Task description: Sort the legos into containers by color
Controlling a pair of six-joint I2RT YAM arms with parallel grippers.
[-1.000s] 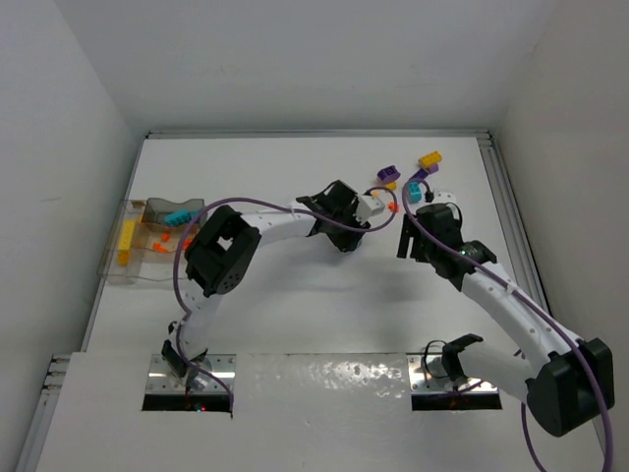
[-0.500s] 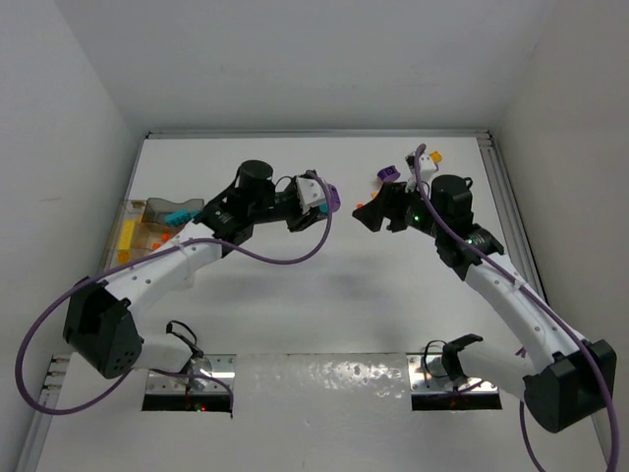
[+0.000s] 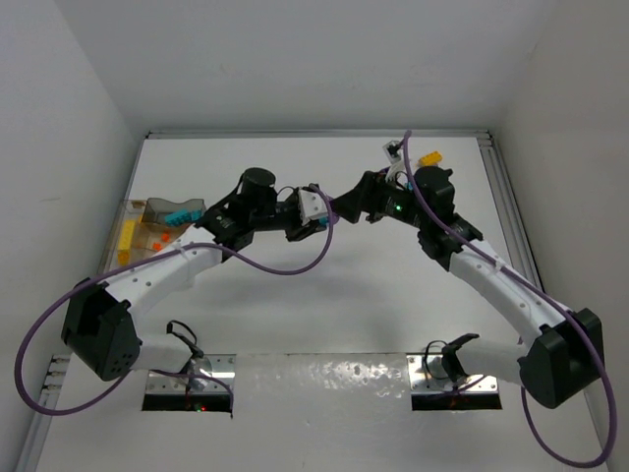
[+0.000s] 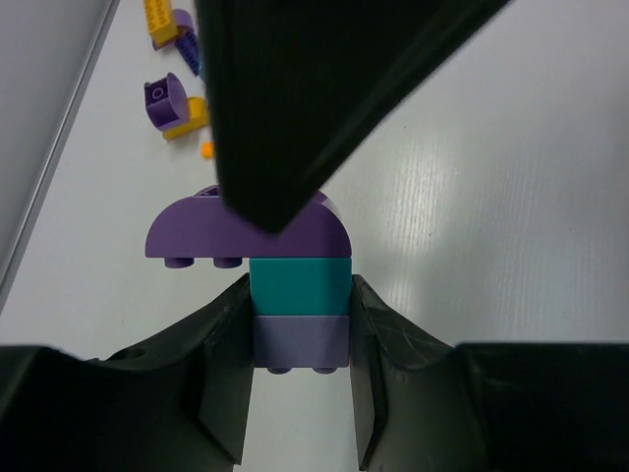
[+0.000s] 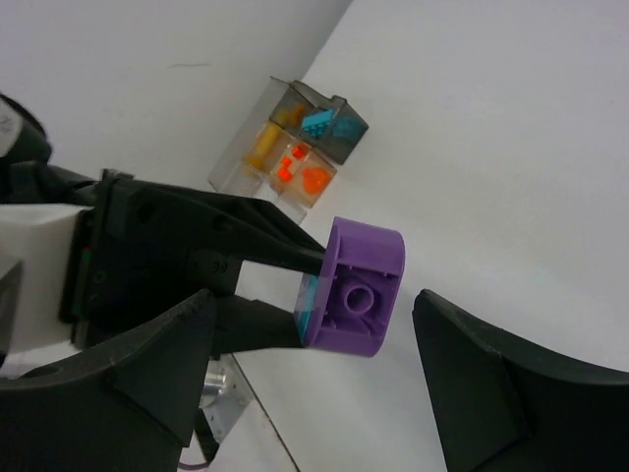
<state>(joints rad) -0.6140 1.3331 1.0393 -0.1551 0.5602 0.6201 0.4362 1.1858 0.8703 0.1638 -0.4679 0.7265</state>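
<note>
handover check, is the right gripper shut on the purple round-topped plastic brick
No, the right gripper is open, its fingers clear of the purple round-topped plastic brick on the stack in the left gripper.

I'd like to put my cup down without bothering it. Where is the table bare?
Bare: the wide near stretch of table between the arms and their bases, and the far-left strip between back wall and tray. Crowded: the middle, where the left gripper and right gripper meet at a brick stack, and the far-right corner with loose bricks.
</note>
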